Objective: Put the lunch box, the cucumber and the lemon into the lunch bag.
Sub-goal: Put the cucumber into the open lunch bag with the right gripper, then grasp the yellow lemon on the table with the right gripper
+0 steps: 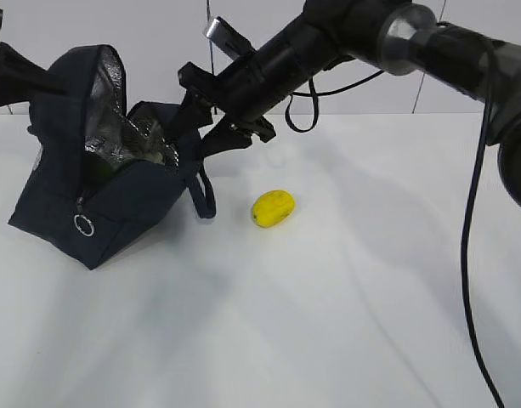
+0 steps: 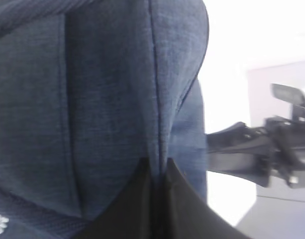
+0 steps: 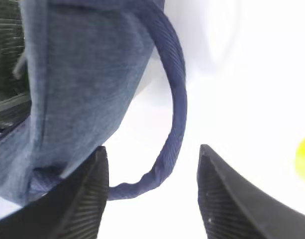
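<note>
The right gripper (image 1: 192,140) hung at the right edge of the lunch bag (image 1: 116,200), its 2 jaws spread apart with nothing between them. In the right wrist view the dark ribbed fingers (image 3: 87,199) stood on either side of the bag's loop handle (image 3: 174,99), which curved down between them without being pinched; the left finger lay against or just beside the bag's blue fabric wall, though contact could not be confirmed.

The left gripper (image 1: 14,76) reached in from the far left edge and was clamped shut on the raised flap of the bag. The left wrist view showed its dark fingers (image 2: 142,209) pressed together on a fold of the navy cloth.

The lunch bag sat on the left part of the white table (image 1: 328,323), tilted, its mouth facing up and to the right, with silver foil lining (image 1: 107,127) visible inside. A silver ring pull (image 1: 83,225) hung on its near face. Something green showed dimly inside the opening, too hidden to identify.

The lemon (image 1: 273,208) lay on the table just right of the bag and near the handle, touching neither. Its long axis ran roughly left to right, tipped slightly so the right end pointed farther away. It appeared as a yellow blur at the right edge of the right wrist view.
</note>
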